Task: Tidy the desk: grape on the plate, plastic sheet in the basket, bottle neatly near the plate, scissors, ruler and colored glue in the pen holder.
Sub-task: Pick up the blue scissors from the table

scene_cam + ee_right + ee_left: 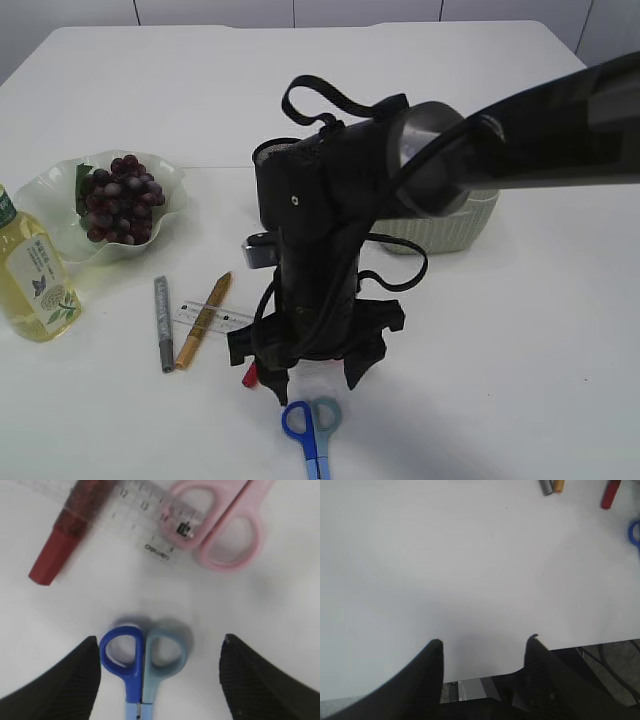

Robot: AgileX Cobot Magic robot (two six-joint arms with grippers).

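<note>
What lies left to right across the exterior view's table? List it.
Yellow-green drink bottle → clear wavy plate holding dark red grapes → grey glue pen → gold glue pen → blue-handled scissors → pale ribbed basket.

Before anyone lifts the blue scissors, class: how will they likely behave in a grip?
The blue scissors look rigid and light. Lying flat on the smooth table, they may slide when nudged. Their looped handles probably won't roll.
</note>
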